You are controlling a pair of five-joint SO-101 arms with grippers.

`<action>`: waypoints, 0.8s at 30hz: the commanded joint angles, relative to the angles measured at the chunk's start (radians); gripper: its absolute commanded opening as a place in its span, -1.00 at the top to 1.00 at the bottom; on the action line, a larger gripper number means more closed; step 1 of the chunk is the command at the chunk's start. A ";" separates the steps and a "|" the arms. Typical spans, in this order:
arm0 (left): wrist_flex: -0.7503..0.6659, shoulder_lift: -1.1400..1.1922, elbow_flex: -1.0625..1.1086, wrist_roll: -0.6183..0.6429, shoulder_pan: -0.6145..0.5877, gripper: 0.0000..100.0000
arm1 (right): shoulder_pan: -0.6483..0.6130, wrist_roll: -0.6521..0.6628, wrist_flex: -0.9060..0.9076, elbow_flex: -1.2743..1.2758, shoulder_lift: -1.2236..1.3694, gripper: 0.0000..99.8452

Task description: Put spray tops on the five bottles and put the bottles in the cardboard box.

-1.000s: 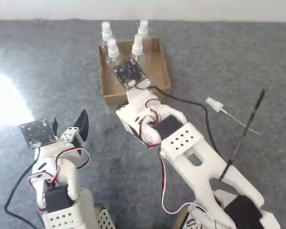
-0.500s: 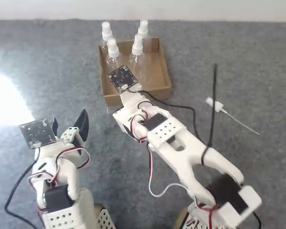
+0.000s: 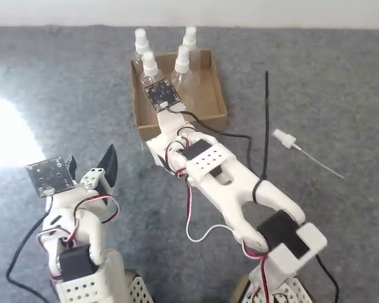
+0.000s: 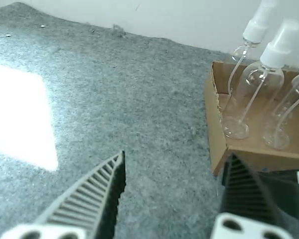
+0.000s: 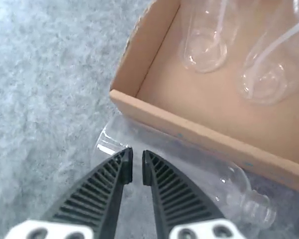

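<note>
Seemingly uncapped, clear bottle lies against cardboard box; right gripper nearly closed and empty, left gripper wide open

my left arm sits folded close over its base, and the left gripper hangs above the surface with its fingers spread wide and nothing between them. my right arm is stretched far forward and low, wrist pitched down, and the right gripper points at the surface with its fingers almost together, only a thin slit between them.
</note>
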 commanded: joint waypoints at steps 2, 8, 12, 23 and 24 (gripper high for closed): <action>-0.026 -0.014 -0.008 0.005 0.005 0.41 | 0.036 -0.012 -0.013 -0.110 0.035 0.98; -0.026 -0.014 -0.008 0.005 0.005 0.41 | 0.051 -0.011 -0.010 -0.118 0.062 0.99; -0.026 -0.014 -0.008 0.005 0.005 0.41 | 0.054 -0.009 0.064 -0.126 0.062 0.99; -0.026 -0.014 -0.008 0.005 0.005 0.41 | 0.048 0.123 0.401 -0.206 0.050 0.99; -0.026 -0.014 -0.008 0.005 0.005 0.41 | 0.048 0.130 0.418 -0.207 0.038 0.99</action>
